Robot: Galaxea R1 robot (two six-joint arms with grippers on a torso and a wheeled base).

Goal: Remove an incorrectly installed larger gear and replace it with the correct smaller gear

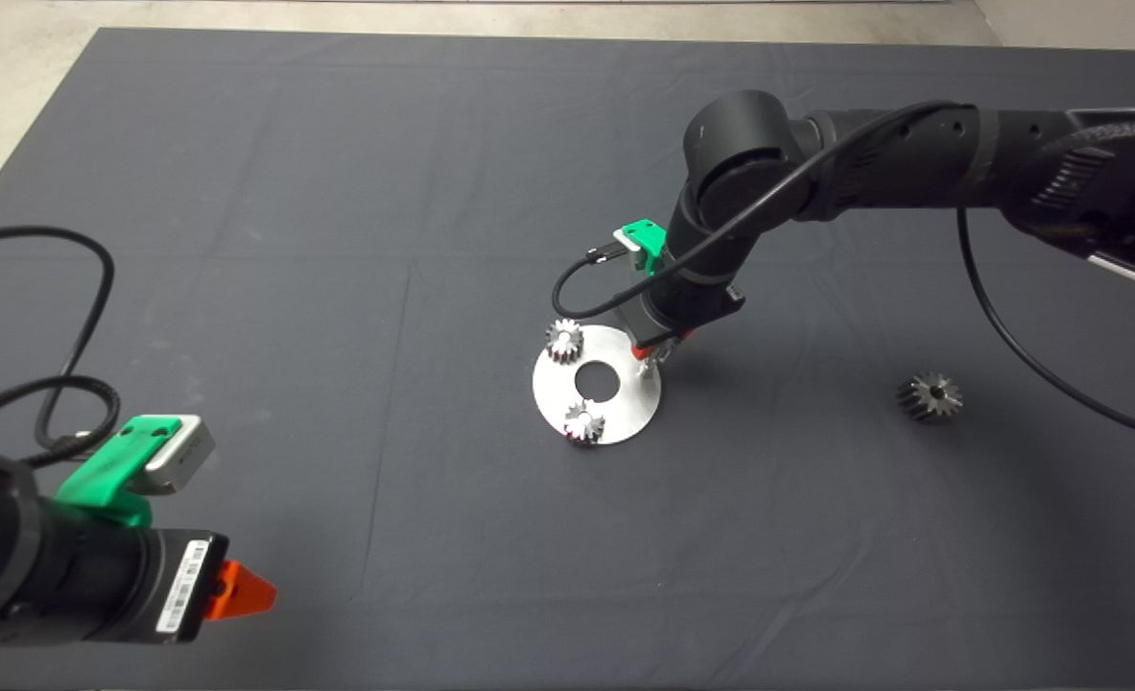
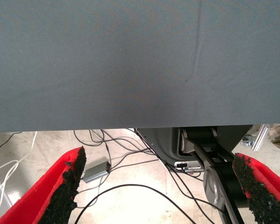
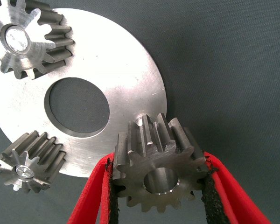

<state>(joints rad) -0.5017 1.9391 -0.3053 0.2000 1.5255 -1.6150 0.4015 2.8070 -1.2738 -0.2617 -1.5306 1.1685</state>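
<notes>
The dark mat (image 1: pixel 337 240) is carrying a round metal plate (image 1: pixel 625 408) with a central hole, and two small gears (image 1: pixel 564 340) are sitting on pegs at its rim. The right gripper (image 3: pixel 159 186) is hanging over the plate's edge with its fingers clamped on the smaller gear (image 3: pixel 156 165), which is sitting just over a bare peg. The larger gear (image 1: pixel 929 396) is lying alone on the mat, well apart from the plate. The left gripper (image 2: pixel 158 186) is waiting at the mat's near left edge, fingers apart.

Grey smaller gear (image 3: pixel 158 170) — red-fingered right claw (image 3: pixel 158 196), silver disc (image 3: pixel 130 70)
</notes>
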